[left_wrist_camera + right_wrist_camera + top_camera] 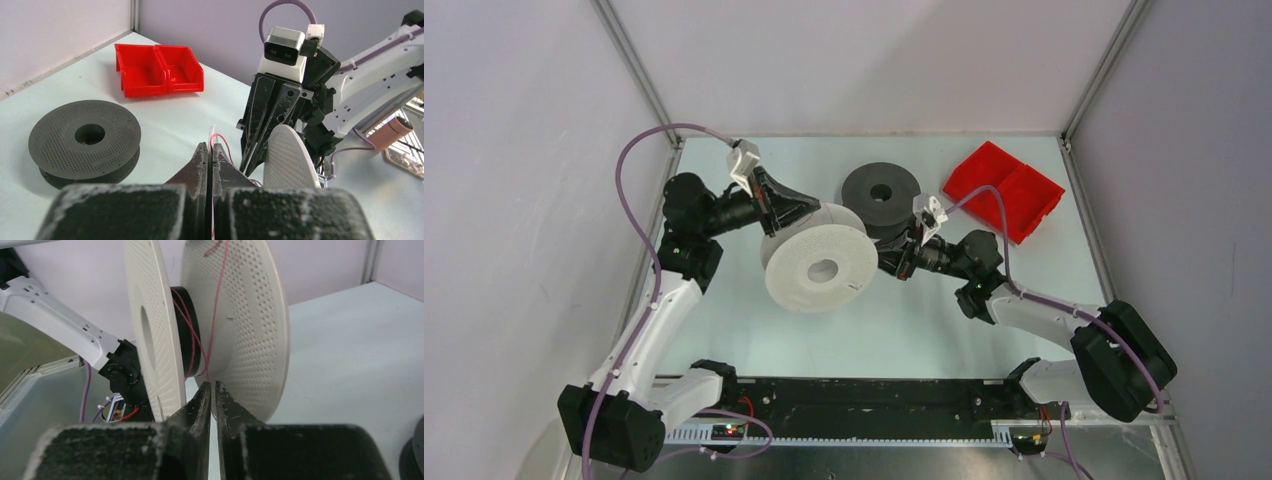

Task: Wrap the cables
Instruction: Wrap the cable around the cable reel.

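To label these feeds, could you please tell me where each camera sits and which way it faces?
Top external: above and behind the bases, looking down on the table; left arm and right arm flank the white spool held up in the air.
Left wrist: on the left arm, facing the right arm, dark grey spool and red bins; own shut jaws below.
Right wrist: facing the white spool edge-on, red filament on its hub; own jaws below, left arm behind.
Shared: all three show the white spool.
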You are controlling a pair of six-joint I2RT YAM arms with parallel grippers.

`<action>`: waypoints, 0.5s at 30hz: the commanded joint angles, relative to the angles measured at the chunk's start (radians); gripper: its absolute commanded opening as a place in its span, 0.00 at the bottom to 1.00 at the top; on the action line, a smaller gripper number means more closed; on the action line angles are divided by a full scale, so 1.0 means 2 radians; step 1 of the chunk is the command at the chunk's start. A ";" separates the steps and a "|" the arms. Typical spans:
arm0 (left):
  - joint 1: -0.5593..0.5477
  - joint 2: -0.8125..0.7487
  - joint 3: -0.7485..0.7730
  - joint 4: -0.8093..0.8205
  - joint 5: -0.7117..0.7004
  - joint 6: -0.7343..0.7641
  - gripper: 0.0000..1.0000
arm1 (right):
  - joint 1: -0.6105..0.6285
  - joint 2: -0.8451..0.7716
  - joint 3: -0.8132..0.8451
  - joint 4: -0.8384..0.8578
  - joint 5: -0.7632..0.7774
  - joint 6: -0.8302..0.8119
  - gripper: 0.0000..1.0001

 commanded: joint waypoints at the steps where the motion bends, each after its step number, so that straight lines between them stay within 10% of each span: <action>1: 0.008 -0.001 0.025 0.033 -0.075 -0.034 0.00 | -0.010 -0.035 0.017 -0.022 0.004 0.008 0.15; 15: 0.010 -0.037 0.023 0.032 -0.159 -0.152 0.00 | -0.047 -0.133 0.008 -0.199 0.027 -0.117 0.48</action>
